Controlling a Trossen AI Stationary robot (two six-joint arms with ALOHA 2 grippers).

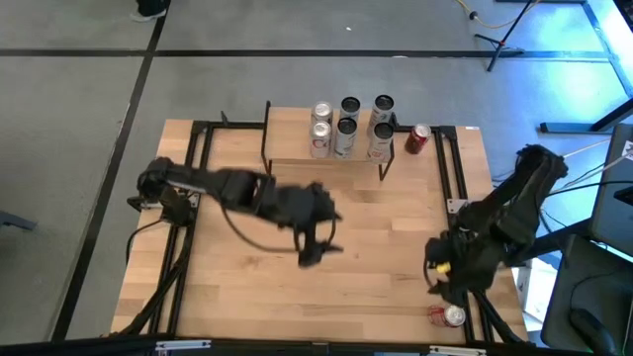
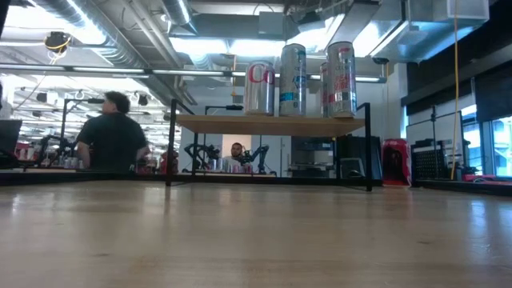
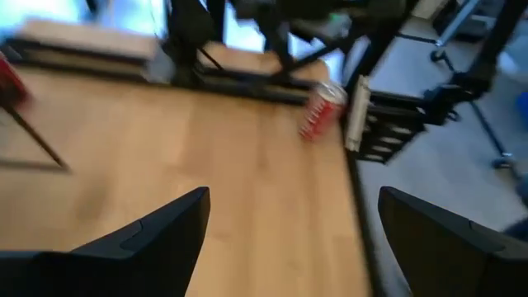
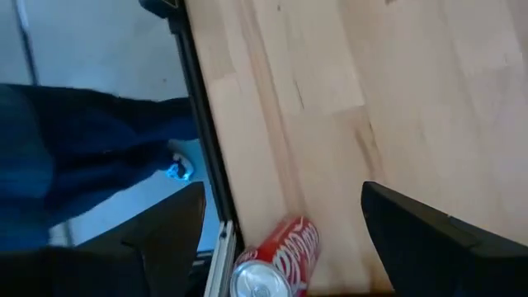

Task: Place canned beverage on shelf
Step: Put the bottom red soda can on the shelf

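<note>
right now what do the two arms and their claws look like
Both arms are dark, almost black, built from chunky jointed segments. The left arm trails a thin black cable looping beside it and ends in the left claw, with two broad, flat, tapered black fingers. The right arm shows a small yellow patch near its lower end; the right claw has similar dark wedge-shaped fingers.

Left end effector (image 1: 315, 249) open mid-table; right end effector (image 1: 442, 278) open, moving

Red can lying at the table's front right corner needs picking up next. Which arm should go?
Right, probably. The right gripper hangs open just beside the lying red can, which shows at the bottom edge of its wrist view. The left gripper sits mid-table, farther off.
</note>
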